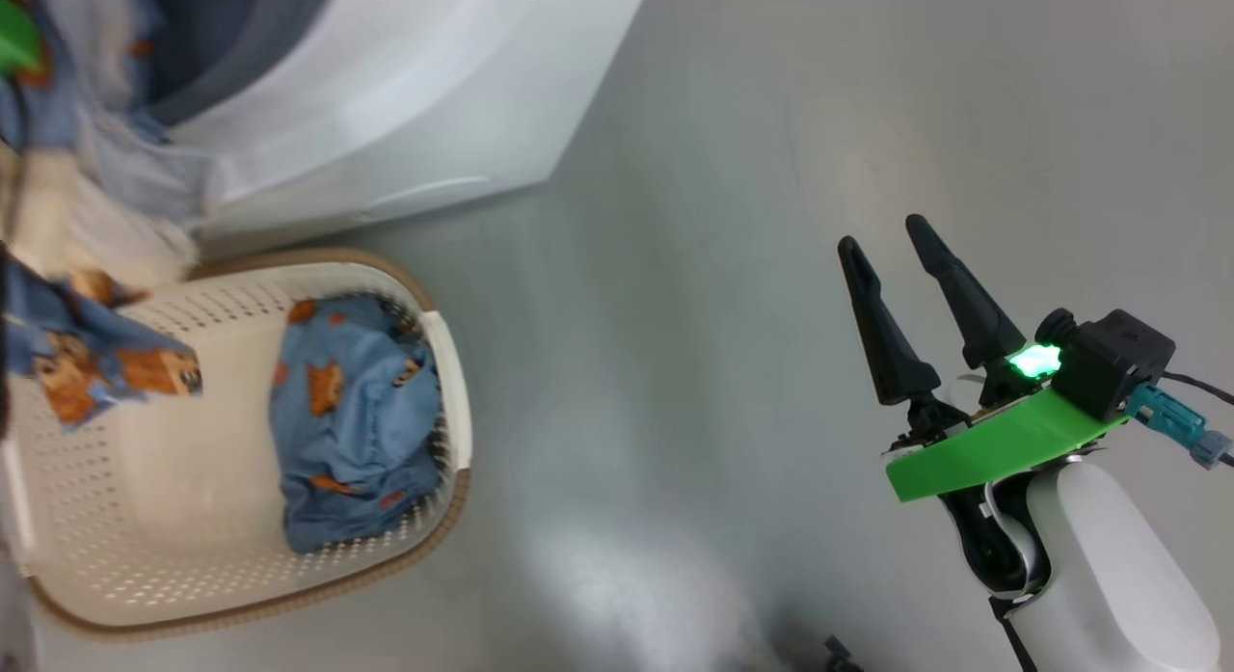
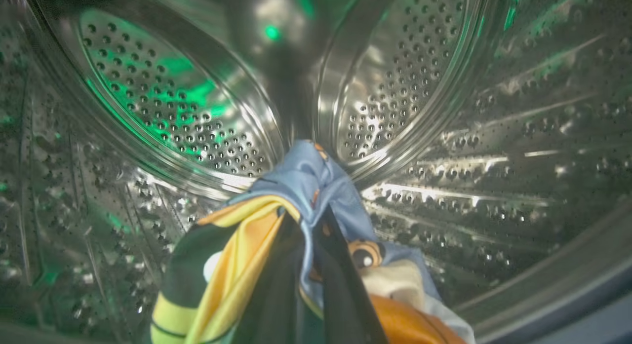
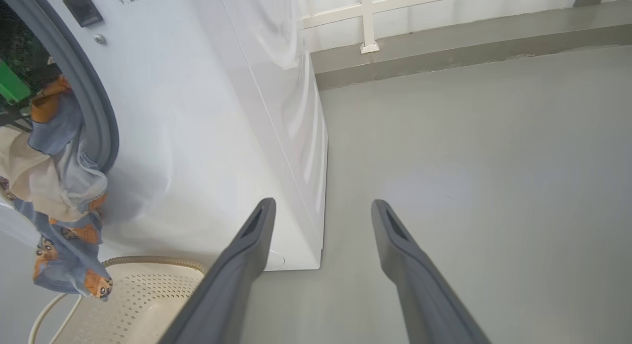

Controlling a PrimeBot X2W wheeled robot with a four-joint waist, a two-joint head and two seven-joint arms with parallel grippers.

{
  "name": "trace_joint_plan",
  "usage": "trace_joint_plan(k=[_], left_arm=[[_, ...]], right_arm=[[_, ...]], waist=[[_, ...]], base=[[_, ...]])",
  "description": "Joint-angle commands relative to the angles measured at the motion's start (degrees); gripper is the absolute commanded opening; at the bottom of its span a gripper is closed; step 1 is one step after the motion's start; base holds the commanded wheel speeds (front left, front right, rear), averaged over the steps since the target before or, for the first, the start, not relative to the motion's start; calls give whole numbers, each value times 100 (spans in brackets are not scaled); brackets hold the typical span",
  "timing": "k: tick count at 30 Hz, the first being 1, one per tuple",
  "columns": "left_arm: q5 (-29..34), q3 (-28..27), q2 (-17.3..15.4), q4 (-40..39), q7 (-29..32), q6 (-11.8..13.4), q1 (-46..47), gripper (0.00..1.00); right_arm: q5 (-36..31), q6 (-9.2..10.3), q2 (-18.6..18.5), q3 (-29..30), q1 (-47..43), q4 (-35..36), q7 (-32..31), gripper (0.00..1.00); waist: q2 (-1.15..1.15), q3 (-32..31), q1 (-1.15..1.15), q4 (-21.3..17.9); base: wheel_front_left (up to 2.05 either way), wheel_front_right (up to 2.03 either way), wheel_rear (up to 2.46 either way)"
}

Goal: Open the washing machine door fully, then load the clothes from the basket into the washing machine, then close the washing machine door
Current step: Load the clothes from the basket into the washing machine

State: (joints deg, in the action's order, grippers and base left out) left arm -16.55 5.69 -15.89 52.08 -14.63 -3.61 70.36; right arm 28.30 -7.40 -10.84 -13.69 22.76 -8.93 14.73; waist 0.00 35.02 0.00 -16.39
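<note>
Grey floor [image 1: 675, 363], washing machine [image 3: 197, 136] at left; left gripper [image 2: 308, 220] was clamped on clothes [image 2: 306, 176] inside drum [image 2: 173, 112]; right gripper [image 1: 882, 233] had fingers [image 1: 882, 335] apart, empty; basket [image 1: 453, 392] held one blue garment [image 1: 352, 431].

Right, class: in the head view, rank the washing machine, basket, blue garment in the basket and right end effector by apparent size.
1. basket and washing machine: too close to rank; the machine is cropped by the frame.
2. blue garment in the basket.
3. right end effector, though it sits nearer the camera.
</note>
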Motion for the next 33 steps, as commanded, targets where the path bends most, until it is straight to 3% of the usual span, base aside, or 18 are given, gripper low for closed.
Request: trace_joint_plan(k=[1,9,10,11,12,22,33], left_arm=[[106,-132,-292,-295,-36,66,243,0],[273,-761,-220,-1349,-36,180,339,0],[325,-770,-204,-1341,-36,164,310,25],[355,-786,-175,-1283,-37,157,274,92],[366,-812,-137,-1187,-37,171,243,100],[378,-789,183,-298,-37,-31,221,100],[421,-685,195,-265,-37,-235,-289,100]], right_arm=[[-35,-9,-14,-45,6,151,27,100],[-28,-9,49,-31,62,142,27,100],[-28,-9,51,-29,64,136,27,100],[-27,-9,54,-28,64,129,27,100],[-25,-9,56,-29,64,120,27,100],[-13,-9,38,-36,84,80,27,100],[48,-9,64,-69,14,53,27,100]], waist=[[0,244,0,-202],[0,365,0,-218],[0,369,0,-206],[0,369,0,-190],[0,366,0,-171],[0,259,0,53],[0,-144,0,215]], base=[[0,0,0],[0,0,0],[0,0,0],[0,0,0],[0,0,0],[0,0,0],[0,0,0]])
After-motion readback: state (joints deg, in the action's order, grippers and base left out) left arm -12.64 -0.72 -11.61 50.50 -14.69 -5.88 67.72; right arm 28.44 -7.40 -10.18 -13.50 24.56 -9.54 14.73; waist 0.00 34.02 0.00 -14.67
